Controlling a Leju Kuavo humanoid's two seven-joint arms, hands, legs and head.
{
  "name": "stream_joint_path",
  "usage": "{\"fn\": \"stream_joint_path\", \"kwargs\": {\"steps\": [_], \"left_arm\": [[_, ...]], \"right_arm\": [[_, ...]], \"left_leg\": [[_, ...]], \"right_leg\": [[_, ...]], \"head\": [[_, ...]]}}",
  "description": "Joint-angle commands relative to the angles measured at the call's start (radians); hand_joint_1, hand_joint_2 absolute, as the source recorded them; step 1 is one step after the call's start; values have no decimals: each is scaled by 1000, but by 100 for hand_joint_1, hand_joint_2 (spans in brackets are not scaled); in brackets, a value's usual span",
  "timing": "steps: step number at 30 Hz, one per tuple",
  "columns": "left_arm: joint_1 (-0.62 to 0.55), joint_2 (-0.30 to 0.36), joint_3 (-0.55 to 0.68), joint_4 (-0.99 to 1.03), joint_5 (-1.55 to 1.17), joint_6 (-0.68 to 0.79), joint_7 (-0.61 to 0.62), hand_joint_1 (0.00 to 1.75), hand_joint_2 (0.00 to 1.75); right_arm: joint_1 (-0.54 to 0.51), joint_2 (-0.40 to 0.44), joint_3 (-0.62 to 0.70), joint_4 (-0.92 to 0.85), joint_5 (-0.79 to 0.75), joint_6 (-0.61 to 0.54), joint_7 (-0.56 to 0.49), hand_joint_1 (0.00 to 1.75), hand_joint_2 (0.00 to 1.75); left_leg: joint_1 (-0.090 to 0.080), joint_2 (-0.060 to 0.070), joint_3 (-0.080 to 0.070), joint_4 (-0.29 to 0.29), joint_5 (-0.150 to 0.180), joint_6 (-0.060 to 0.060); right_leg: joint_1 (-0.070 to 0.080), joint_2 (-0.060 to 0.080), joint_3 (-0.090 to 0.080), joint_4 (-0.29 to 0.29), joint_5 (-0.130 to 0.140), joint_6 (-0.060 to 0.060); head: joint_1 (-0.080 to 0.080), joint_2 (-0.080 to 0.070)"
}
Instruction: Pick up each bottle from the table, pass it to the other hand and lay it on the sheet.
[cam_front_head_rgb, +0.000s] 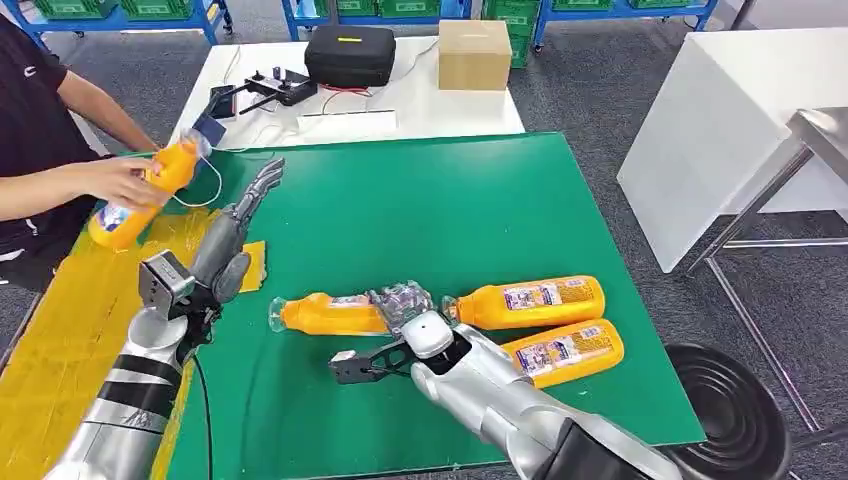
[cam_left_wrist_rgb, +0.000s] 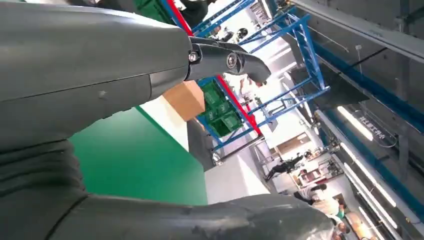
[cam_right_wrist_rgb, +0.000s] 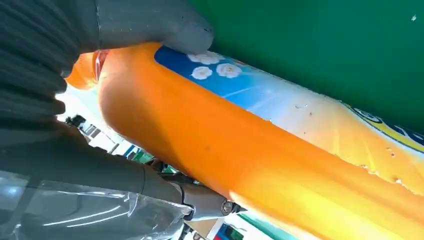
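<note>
At far left a person's hand (cam_front_head_rgb: 120, 180) holds a glossy orange bottle (cam_front_head_rgb: 140, 195) over the yellow sheet (cam_front_head_rgb: 60, 330); left hand (cam_front_head_rgb: 235, 235) empty, fingers straight and apart; right hand (cam_front_head_rgb: 405, 310) clamps a smooth orange bottle (cam_front_head_rgb: 330, 315) lying on the green counter (cam_front_head_rgb: 450, 200); two more labelled bottles (cam_front_head_rgb: 535, 300) lie right.

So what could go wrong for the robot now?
1. The right robot hand grips the orange bottle lying on the green table. The bottle looks smooth, so it might slip when lifted.
2. Two more bottles, and, lie right beside that arm. It could knock them as it rises.
3. A person's hand holds a bottle over the yellow sheet, near the open left robot hand. They could bump.
</note>
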Motion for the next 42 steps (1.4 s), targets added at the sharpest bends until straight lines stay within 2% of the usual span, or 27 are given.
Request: {"fn": "stream_joint_path", "kwargs": {"steps": [1,2,3,4,5,7,8,9,18,19,20,21,22,23,25,37,42], "left_arm": [[-10,-16,-19,87,5,-3,1,0,0],[-9,-16,-19,86,6,-3,0,0,0],[-9,-16,-18,85,7,-3,0,0,0],[-9,-15,-19,84,9,-6,0,0,0],[-9,-18,-12,87,20,-12,4,0,0],[1,-25,15,85,66,-33,27,0,0],[22,-27,44,68,106,-41,50,0,0],[32,-20,49,58,112,-43,51,0,0],[38,-17,52,51,114,-46,51,0,0],[55,-24,79,37,149,-56,63,0,0],[269,-51,274,-172,434,-176,127,0,0],[273,-54,278,-177,439,-177,127,0,0],[277,-59,282,-185,442,-177,126,0,175],[279,-68,288,-190,446,-170,125,0,175],[280,-76,299,-191,466,-159,131,0,175],[282,-100,322,-201,489,-121,143,0,175],[309,-103,311,-205,572,-156,204,0,175]], "right_arm": [[164,-45,-33,128,5,68,-11,175,175],[164,-46,-38,128,6,69,-11,175,175],[163,-45,-47,127,0,65,-10,175,175],[162,-44,-65,124,-12,54,-12,175,175],[158,-41,-96,121,-35,36,-13,175,175],[130,-35,-208,96,-126,-43,-30,175,175],[101,-37,-278,66,-189,-110,-95,175,175],[75,-40,-287,62,-196,-95,-99,175,175],[64,-41,-290,56,-200,-80,-98,175,175],[78,-49,-338,14,-246,-130,-146,175,175],[159,-201,-456,-675,-569,-107,-253,175,175],[161,-205,-453,-688,-574,-103,-248,175,175],[164,-211,-448,-706,-586,-100,-247,175,175],[166,-216,-439,-715,-599,-99,-248,175,175],[169,-222,-415,-717,-611,-111,-261,175,175],[188,-217,-393,-698,-631,-158,-278,175,175],[214,-208,-399,-736,-634,-184,-290,175,175]], "left_leg": [[1,-9,-19,4,6,0],[1,-7,-13,4,4,0],[1,-8,-15,3,5,0],[1,-6,-10,4,2,0],[1,-11,-21,2,7,0],[1,-8,-13,4,4,0],[1,-8,-16,3,5,0],[0,-4,-9,4,2,1],[0,-5,-14,4,3,1],[0,-3,-10,4,1,1],[0,-4,-15,2,3,1],[0,-5,-19,1,5,1],[0,-2,-11,-1,2,1],[0,1,-24,4,0,1],[0,-2,-28,4,0,1],[0,-4,-36,3,1,1],[0,-4,-36,3,1,1]], "right_leg": [[1,-8,-14,1,5,1],[1,-6,-10,1,3,0],[1,-7,-12,0,4,1],[1,-5,-8,1,2,0],[1,-9,-17,-1,6,1],[2,-7,-11,1,3,0],[1,-7,-14,0,5,1],[1,-4,-7,2,1,1],[1,-4,-11,1,3,2],[0,-3,-8,2,1,1],[0,-3,-2,1,3,3],[0,-3,-5,0,5,3],[-1,-1,1,-1,4,1],[-2,1,-13,4,2,1],[-1,-1,-15,3,2,1],[-2,-5,-22,2,2,2],[-2,-5,-22,2,2,2]], "head": [[0,0],[0,0],[0,0],[0,0],[0,0],[0,0],[0,0],[0,0],[0,0],[0,0],[1,0],[0,0],[0,0],[1,0],[0,0],[0,0],[0,0]]}}
